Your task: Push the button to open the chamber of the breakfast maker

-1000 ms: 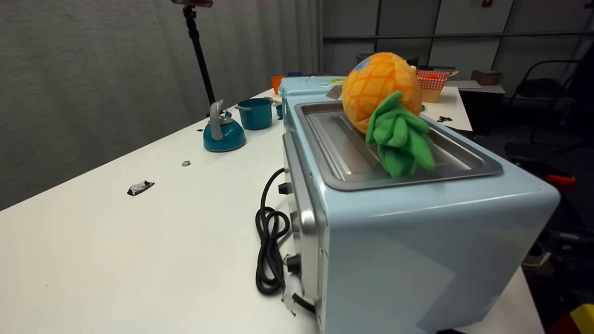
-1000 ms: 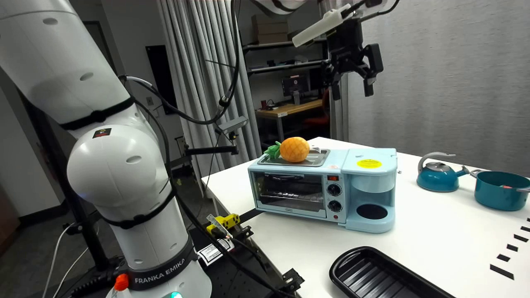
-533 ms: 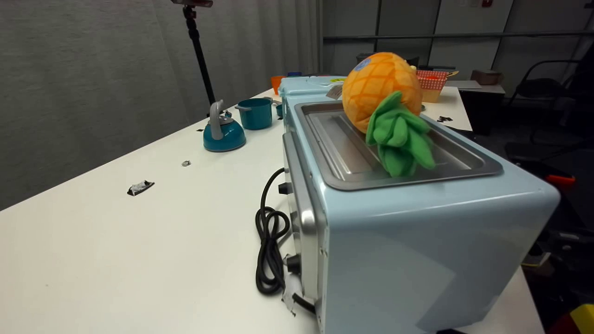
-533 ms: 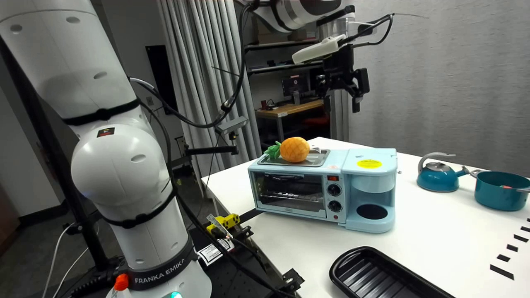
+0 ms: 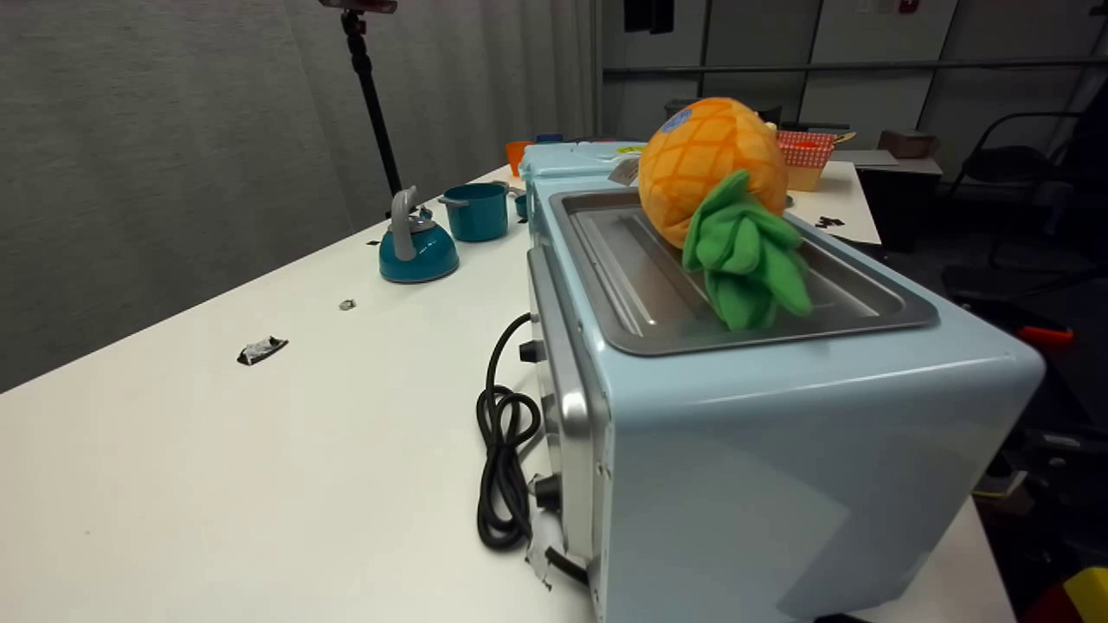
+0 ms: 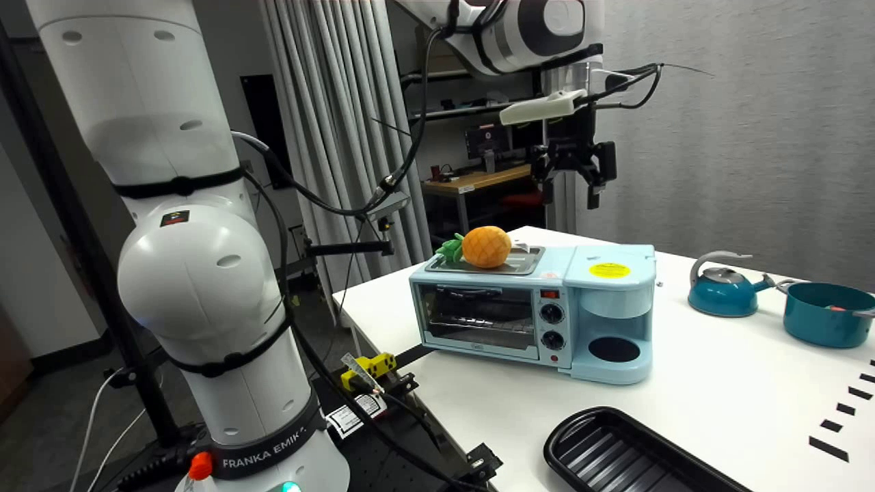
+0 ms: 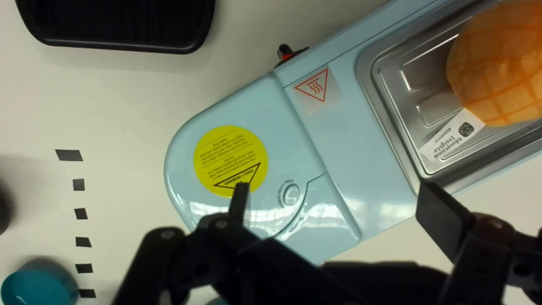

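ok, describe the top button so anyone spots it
Find the pale blue breakfast maker. On its rounded end is a big yellow sticker; in the wrist view the button sits beside it, toward the metal tray. It's a small pale blue circle, unlike the sticker.

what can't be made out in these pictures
Button: lettering too small to read surely, wrist view.
Sticker: lower edge partly hidden by the gripper, wrist view.
Dark thing: cut off by the left edge, wrist view.
Red thing in the pot: too small to name in an exterior view.
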Tool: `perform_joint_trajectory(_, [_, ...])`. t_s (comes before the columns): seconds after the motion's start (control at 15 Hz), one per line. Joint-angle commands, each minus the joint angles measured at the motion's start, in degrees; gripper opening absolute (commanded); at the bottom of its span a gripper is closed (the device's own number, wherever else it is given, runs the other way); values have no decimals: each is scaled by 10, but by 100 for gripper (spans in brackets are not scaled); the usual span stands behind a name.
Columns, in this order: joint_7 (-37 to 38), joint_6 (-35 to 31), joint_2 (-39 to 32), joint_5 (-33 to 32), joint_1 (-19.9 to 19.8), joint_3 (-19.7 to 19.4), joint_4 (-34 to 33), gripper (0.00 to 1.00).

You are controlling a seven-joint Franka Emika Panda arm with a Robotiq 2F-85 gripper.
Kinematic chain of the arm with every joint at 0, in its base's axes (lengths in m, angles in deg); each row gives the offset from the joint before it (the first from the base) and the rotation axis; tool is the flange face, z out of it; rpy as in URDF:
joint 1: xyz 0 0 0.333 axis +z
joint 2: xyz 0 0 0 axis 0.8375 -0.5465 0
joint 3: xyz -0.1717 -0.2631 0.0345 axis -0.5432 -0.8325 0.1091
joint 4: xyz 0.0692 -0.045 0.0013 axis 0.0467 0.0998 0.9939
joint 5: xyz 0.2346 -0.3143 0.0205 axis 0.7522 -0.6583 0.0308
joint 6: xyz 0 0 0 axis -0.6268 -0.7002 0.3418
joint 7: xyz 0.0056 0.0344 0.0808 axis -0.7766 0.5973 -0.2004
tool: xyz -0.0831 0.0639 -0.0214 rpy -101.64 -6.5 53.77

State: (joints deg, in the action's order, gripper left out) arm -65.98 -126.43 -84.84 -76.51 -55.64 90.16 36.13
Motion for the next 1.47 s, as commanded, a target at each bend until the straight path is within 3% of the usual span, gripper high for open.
perform_joint_trajectory(0.0, [-5, -6, -39, 11, -4, -3, -40, 100])
perform_joint_trajectory(0.8, [33, -90, -65, -18, 3, 0, -32, 100])
perform_joint_trajectory(1.4, [25, -73, -67, -8, 1, 1, -29, 100])
